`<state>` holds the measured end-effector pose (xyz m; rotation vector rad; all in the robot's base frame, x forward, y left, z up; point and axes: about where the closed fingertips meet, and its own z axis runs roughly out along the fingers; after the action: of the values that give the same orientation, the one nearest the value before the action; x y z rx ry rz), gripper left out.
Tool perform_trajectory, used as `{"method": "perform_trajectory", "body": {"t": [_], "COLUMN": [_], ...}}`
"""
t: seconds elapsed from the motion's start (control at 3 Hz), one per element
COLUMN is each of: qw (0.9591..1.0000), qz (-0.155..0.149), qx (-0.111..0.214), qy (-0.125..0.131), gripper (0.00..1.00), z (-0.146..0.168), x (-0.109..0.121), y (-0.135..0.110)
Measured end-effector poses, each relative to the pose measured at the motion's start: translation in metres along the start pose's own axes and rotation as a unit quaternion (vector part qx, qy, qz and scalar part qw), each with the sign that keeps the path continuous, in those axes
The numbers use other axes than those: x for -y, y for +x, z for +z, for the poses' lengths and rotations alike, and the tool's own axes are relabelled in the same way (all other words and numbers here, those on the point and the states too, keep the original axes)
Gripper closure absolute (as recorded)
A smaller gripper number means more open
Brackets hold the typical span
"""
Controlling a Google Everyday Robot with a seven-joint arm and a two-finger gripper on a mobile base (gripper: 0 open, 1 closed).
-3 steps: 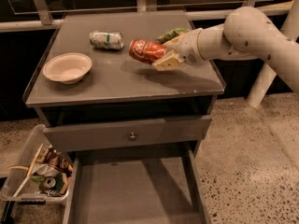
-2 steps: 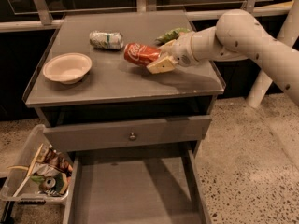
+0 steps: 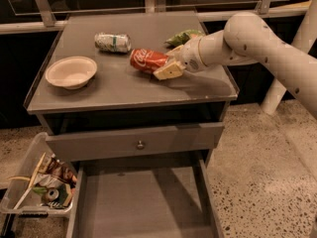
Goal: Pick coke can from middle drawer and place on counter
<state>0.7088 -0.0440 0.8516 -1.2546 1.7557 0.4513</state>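
Observation:
The coke can (image 3: pixel 146 60) lies on its side, red with white script, low over the middle of the counter (image 3: pixel 124 90); I cannot tell whether it touches the top. My gripper (image 3: pixel 170 62) comes in from the right on the white arm and is opening at the can's right end, with a cream finger (image 3: pixel 169 71) under it. The middle drawer (image 3: pixel 143 202) is pulled open below, and its flat grey floor shows nothing on it.
A silver-and-green can (image 3: pixel 113 42) lies at the back of the counter. A cream bowl (image 3: pixel 71 72) sits at the left. A green bag (image 3: pixel 184 35) lies behind the gripper. The upper drawer front with its knob (image 3: pixel 140 144) is closed. A bin of trash (image 3: pixel 43 188) stands on the floor at the left.
The gripper has carried the coke can leftward and lower, toward the middle of the counter. Nothing else has moved.

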Motion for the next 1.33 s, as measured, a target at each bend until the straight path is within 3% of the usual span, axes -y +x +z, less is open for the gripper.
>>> {"method": "perform_trajectory", "body": {"t": [1.0, 1.33], "qw": [1.0000, 1.0000], "qz": [0.000, 0.000], "qx": [0.000, 0.000], "qy": [0.000, 0.000], "gripper": [0.13, 0.00], "z": [0.0001, 0.0002], "x": [-0.0001, -0.0001], "y": [0.0000, 0.0000]}}
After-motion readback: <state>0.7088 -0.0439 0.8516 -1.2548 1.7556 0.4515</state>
